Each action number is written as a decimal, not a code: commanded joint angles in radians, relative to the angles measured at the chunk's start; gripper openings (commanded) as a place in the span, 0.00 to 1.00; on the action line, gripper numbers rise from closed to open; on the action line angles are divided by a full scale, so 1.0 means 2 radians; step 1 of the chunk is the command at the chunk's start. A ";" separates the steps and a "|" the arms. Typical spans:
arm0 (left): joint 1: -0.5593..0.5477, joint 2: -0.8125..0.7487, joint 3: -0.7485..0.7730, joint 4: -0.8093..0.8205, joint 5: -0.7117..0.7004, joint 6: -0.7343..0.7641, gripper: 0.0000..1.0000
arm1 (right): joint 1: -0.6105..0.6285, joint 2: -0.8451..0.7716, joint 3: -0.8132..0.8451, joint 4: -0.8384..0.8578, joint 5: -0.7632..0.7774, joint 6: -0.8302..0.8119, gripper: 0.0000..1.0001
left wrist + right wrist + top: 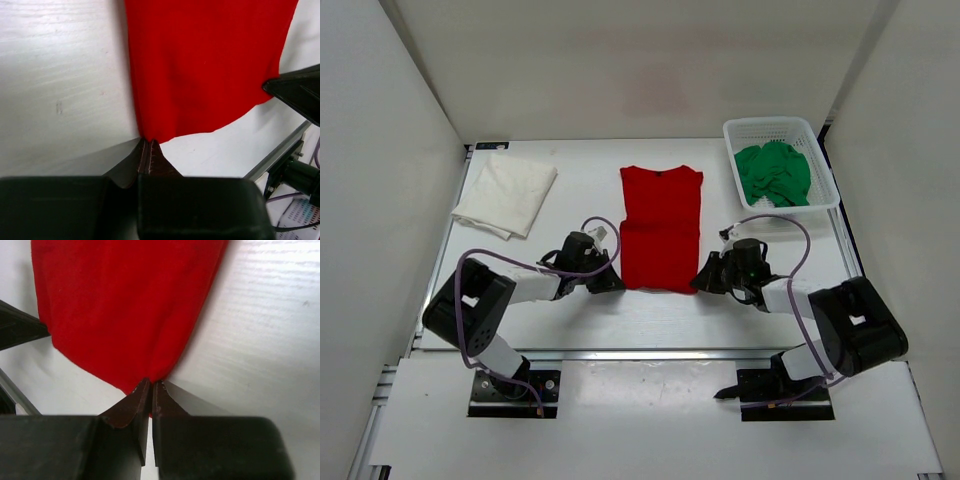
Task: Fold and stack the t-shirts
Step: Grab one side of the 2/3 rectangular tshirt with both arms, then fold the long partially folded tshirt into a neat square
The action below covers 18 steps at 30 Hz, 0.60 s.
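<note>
Red t-shirt pinched at both near corners
It lies flat on the surface; the left pincer is clamped on its near-left hem corner and the right pincer on the near-right one. White t-shirt sits folded far left; green t-shirt is bunched in the basket.

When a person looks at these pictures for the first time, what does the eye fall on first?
The bright red t-shirt lies flat in the middle of the table, with the left gripper and right gripper each shut on a near corner. A green t-shirt lies crumpled in the white mesh basket at the far right; a folded white t-shirt lies at the far left.
</note>
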 commanded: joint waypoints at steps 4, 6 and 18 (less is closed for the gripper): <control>-0.002 -0.090 -0.041 -0.049 -0.005 0.011 0.00 | 0.041 -0.093 -0.034 -0.053 0.026 0.014 0.00; -0.013 -0.150 -0.058 -0.105 -0.002 0.019 0.00 | 0.073 -0.134 -0.050 -0.080 0.041 0.023 0.00; 0.001 -0.354 0.057 -0.268 0.009 0.018 0.00 | 0.118 -0.281 0.068 -0.255 0.074 0.029 0.00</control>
